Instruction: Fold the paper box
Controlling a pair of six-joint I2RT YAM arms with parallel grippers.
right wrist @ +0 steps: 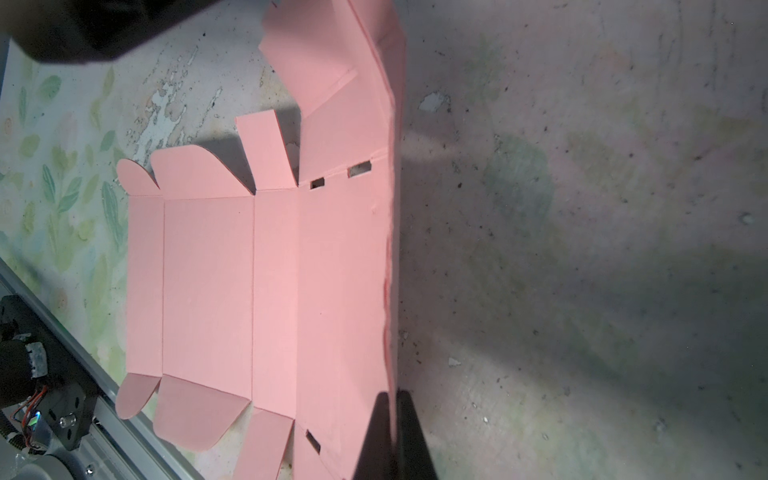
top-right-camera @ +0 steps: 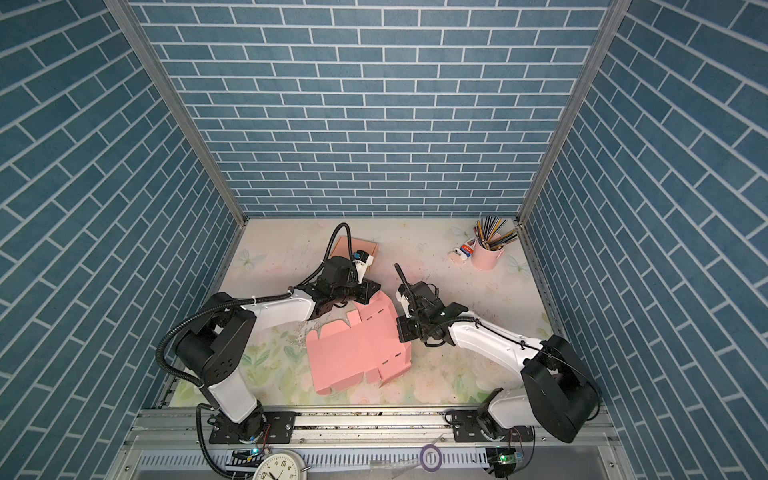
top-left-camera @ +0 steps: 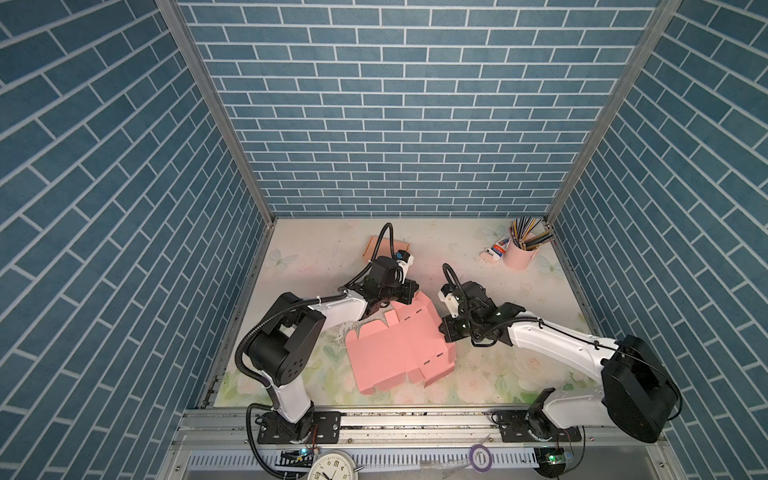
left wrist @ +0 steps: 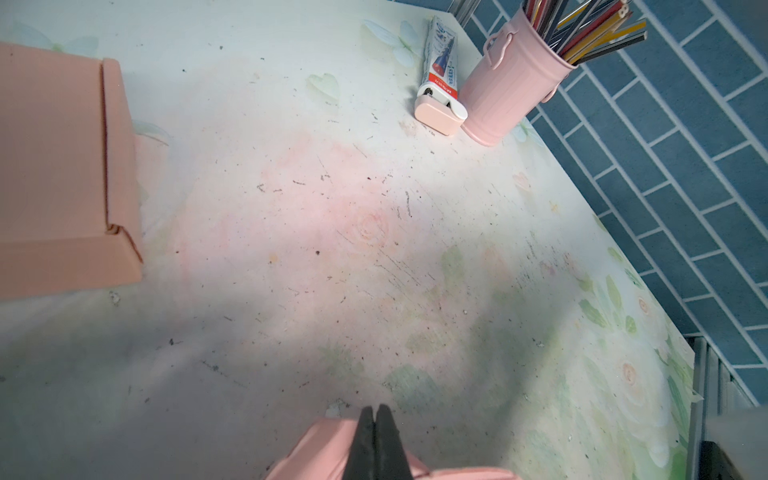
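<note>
Both pincers clenched: left gripper [left wrist: 375,411] nips the far corner of the paper box [top-left-camera: 395,349], right gripper [right wrist: 392,397] grips its raised right edge. It lies central on the table [top-left-camera: 478,374], mostly flat. If I pull unevenly, that wall could tear or buckle.

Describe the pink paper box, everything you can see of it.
The paper box is an unfolded pink card blank, creased into panels, with rounded tabs, side flaps and small slots. Most of it lies flat on the table; its far panel is bent upward. The left gripper and right gripper are each shut on that raised part, at opposite ends.
</note>
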